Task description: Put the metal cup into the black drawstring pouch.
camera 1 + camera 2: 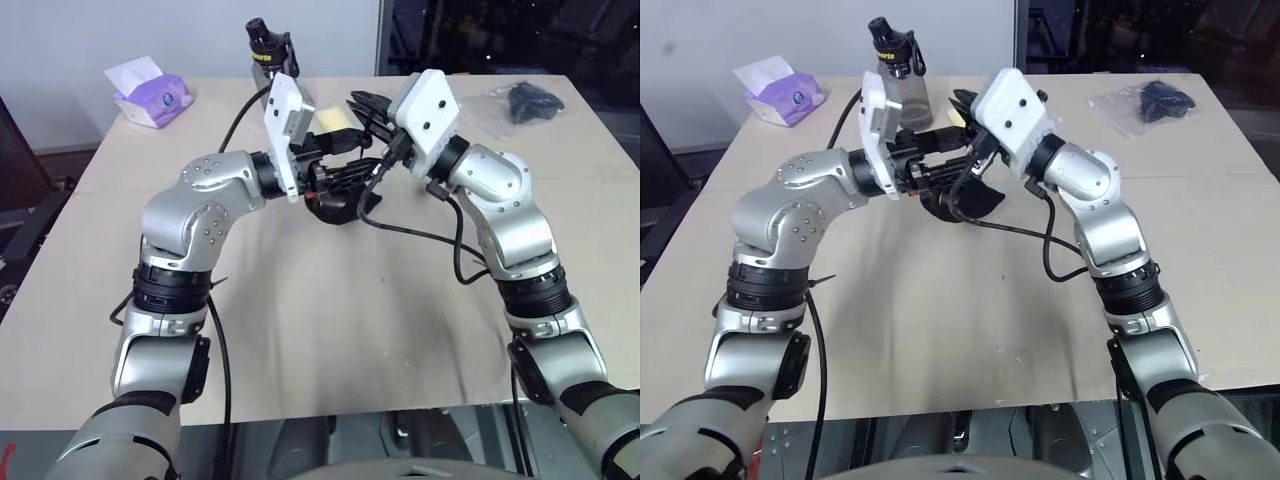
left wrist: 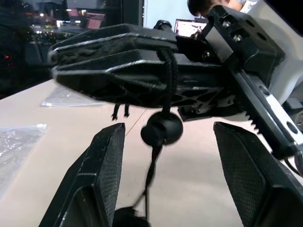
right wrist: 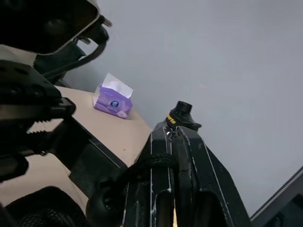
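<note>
— What are the grippers doing?
— The right gripper (image 2: 113,66) is clamped on the pouch's cord (image 2: 168,85). The left gripper (image 2: 165,165) stands wide just under it, holding nothing.
— And the pouch?
— The pouch (image 1: 965,200) hangs between them above the table (image 1: 970,320). I can't make out the cup.

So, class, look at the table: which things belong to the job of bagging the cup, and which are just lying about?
Part of the job:
- black drawstring pouch, its cord draped over the right gripper
- left gripper, open beside the cord

Just lying about:
- purple tissue pack
- grey bottle with black cap
- dark item in a clear plastic bag
</note>
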